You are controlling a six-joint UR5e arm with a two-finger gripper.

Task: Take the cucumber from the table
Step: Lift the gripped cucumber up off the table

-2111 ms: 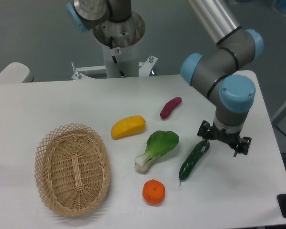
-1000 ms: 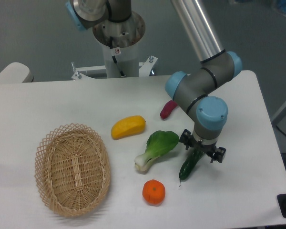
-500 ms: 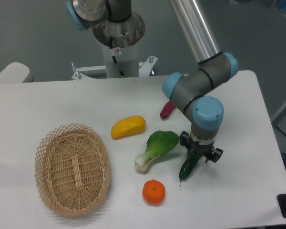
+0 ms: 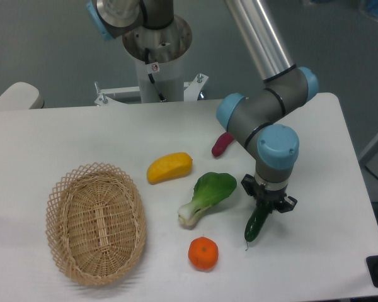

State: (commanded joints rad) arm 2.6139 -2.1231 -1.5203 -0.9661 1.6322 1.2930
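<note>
The dark green cucumber [image 4: 254, 226] lies on the right part of the white table [image 4: 82, 138], its thin stem tip pointing toward the front edge. My gripper [image 4: 267, 204] points straight down over the cucumber's far end, and its fingers are closed around that end. Only the near half of the cucumber shows below the fingers. I cannot tell whether the cucumber is clear of the tabletop.
A bok choy [image 4: 208, 195] lies just left of the cucumber. An orange [image 4: 203, 253] sits at the front left of it. A purple sweet potato [image 4: 222, 145] lies behind my arm. A yellow fruit [image 4: 169, 167] and a wicker basket [image 4: 96, 223] are further left.
My gripper came in from the right, lowered onto the cucumber's far end, and its fingers closed on it. The cucumber has shifted slightly to the right and turned more upright.
</note>
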